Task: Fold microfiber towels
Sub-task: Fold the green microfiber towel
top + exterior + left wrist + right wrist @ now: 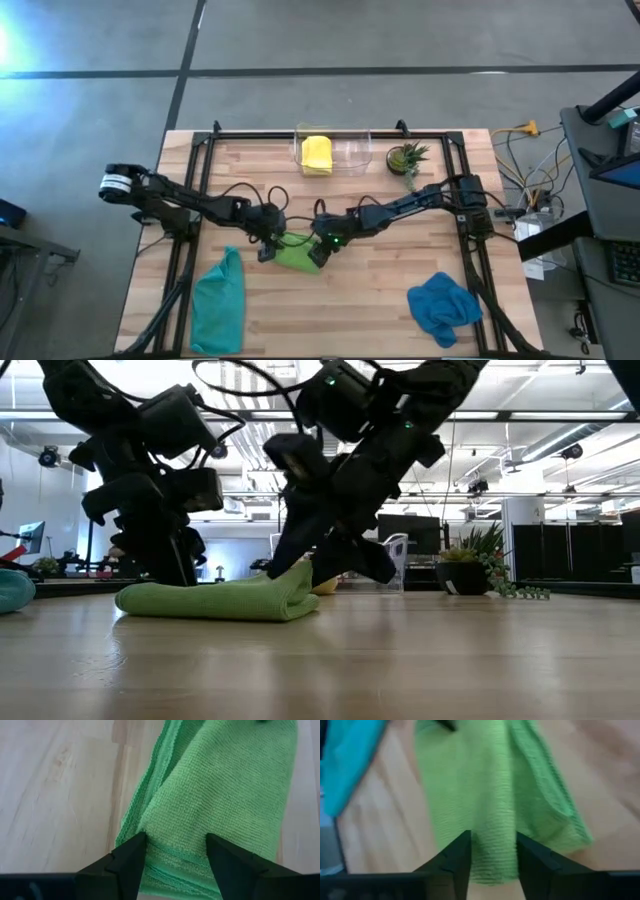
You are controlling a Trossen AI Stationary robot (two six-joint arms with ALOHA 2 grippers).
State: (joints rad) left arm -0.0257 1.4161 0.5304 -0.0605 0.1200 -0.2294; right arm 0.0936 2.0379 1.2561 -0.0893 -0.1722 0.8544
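A grey concrete floor [400, 35], crossed by dark seams, surrounds the wooden bench [390, 270]. Beyond the bench's far edge lies an open hall: white ceiling beams [560, 415], strip lights [545, 445], dark cabinets [565, 555]. A dark desk [610, 190] with cables [535, 185] stands beside the bench's right edge.

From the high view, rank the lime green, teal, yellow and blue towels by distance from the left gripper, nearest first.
1. Lime green towel: under the left gripper, table centre.
2. Teal towel: near edge, left side.
3. Yellow towel: far edge, in the clear container.
4. Blue towel: near right corner.
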